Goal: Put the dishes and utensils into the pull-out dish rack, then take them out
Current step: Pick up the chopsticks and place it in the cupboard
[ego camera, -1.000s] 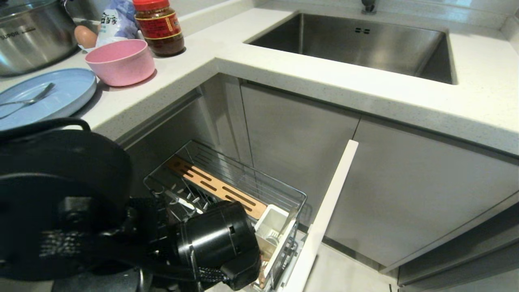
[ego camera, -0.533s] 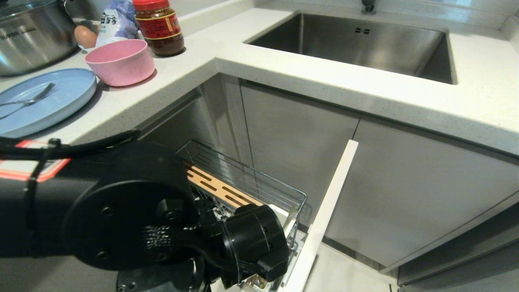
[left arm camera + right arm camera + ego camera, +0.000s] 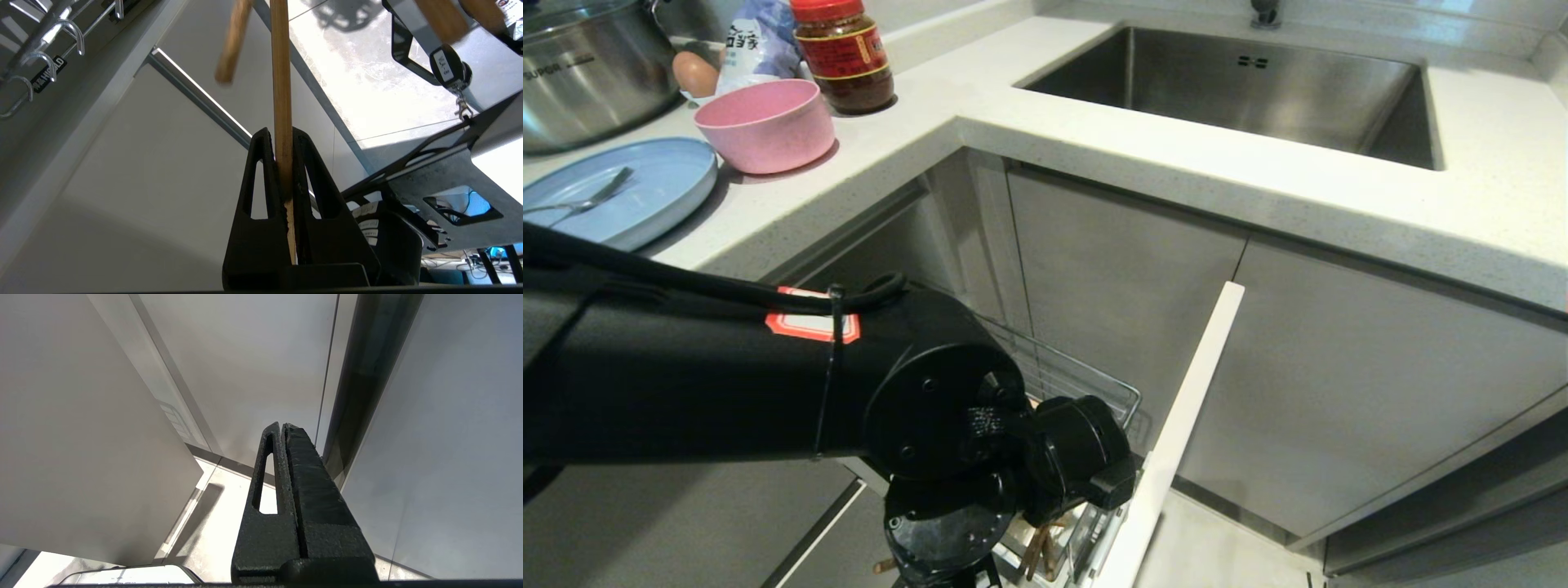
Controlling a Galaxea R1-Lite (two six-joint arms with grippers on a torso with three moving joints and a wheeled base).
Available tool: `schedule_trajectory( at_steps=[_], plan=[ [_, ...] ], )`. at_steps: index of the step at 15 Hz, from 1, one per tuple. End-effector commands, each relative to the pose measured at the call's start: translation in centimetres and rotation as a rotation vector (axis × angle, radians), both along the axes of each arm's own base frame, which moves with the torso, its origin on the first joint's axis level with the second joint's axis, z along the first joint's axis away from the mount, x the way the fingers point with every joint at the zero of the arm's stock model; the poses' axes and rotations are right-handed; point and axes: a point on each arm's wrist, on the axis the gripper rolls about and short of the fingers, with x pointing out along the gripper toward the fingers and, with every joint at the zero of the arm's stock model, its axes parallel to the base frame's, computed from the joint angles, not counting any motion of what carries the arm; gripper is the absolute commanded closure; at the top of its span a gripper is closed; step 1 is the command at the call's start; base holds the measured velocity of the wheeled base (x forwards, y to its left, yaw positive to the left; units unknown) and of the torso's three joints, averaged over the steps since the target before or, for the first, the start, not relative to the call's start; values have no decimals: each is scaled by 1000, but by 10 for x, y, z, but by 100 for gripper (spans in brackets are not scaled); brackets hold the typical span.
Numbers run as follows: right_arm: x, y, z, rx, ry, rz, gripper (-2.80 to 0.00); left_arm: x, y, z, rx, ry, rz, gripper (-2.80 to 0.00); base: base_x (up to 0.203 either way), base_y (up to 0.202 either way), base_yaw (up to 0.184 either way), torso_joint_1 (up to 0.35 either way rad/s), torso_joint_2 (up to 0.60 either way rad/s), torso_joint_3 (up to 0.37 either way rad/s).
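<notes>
Hidden parts: left arm [image 3: 727,384] fills the lower left of the head view and covers most of the pull-out dish rack [image 3: 1078,384]; only a stretch of chrome wire at its far side and the narrow white front panel [image 3: 1176,433] show. Wooden strip and utensil cup cannot be made out.
Left gripper [image 3: 282,163]: seen clearly only from its own wrist camera, low beside the rack; its black fingers [image 3: 257,196] are pinched tight on one chopstick.
Chopsticks [image 3: 281,81]: light wood, slim and straight. The gripped one runs upright out from between the fingers; the second is blurred, tilted beside it, and whether it is also gripped cannot be told. In the head view their brown ends poke out under the wrist at the rack's near end.
Right gripper [image 3: 284,457]: parked low by the cabinet fronts, pads pressed together with nothing between them; outside the head view.
Plate [image 3: 654,188]: light blue, matte, flat on the countertop [image 3: 1094,163], its near edge cut off by the arm.
Fork [image 3: 584,202]: slim, silver, lying on the plate.
Bowl [image 3: 765,124]: pink, matte, upright just beside the plate.
Other things: steel pot [image 3: 588,73], sauce jar [image 3: 844,53], egg [image 3: 694,73], steel sink [image 3: 1241,90].
</notes>
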Motion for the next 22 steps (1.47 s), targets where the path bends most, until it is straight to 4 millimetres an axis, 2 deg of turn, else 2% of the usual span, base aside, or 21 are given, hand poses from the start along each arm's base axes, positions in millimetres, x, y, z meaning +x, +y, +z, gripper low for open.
schedule_trajectory(
  at_steps=[1, 12, 18, 19, 22],
  plan=[
    [0, 0, 0, 1, -5, 0, 0, 8, -8, -10, 28, 14, 5, 0, 0, 0, 0, 0, 0, 0],
    [0, 0, 0, 1, -5, 0, 0, 27, -28, -35, 65, 40, 20, 0, 0, 0, 0, 0, 0, 0],
    [0, 0, 0, 1, -5, 0, 0, 30, -29, -36, 65, 42, 27, 0, 0, 0, 0, 0, 0, 0],
    [0, 0, 0, 1, -5, 0, 0, 30, -29, -35, 61, 40, 28, -280, 0, 0, 0, 0, 0, 0],
    [0, 0, 0, 1, -5, 0, 0, 30, -30, -33, 51, 33, 32, -280, 0, 0, 0, 0, 0, 0]
  ],
)
